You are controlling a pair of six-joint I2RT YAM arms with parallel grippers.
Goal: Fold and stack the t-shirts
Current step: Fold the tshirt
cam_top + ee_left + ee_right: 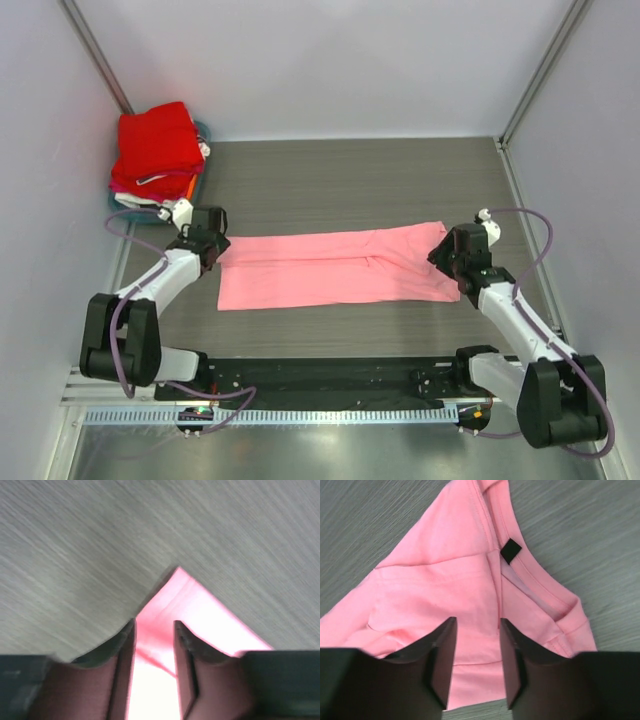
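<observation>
Held left tool (154, 625) narrowly parted, empty, astride an end corner of the light pink t-shirt (335, 270), right tool (477, 625) likewise parted over its collar end; lay long axis crosswise on bench (350, 180), one end under each tool.

Light pink t-shirt (335, 268) lies flat mid-frame on the grey surface (350, 180), folded into a long band running left to right; a crease line runs along its length. Left fingers (218, 252) sit at the band's upper left corner, right fingers (447, 258) over its right end. From above, the gap between either pair cannot be read. Upper left of frame: a stack topped by a bright red t-shirt (155, 140), with magenta, orange and white edges showing below it, all resting in a teal tray (203, 131). Stack and pink shirt are well apart.
</observation>
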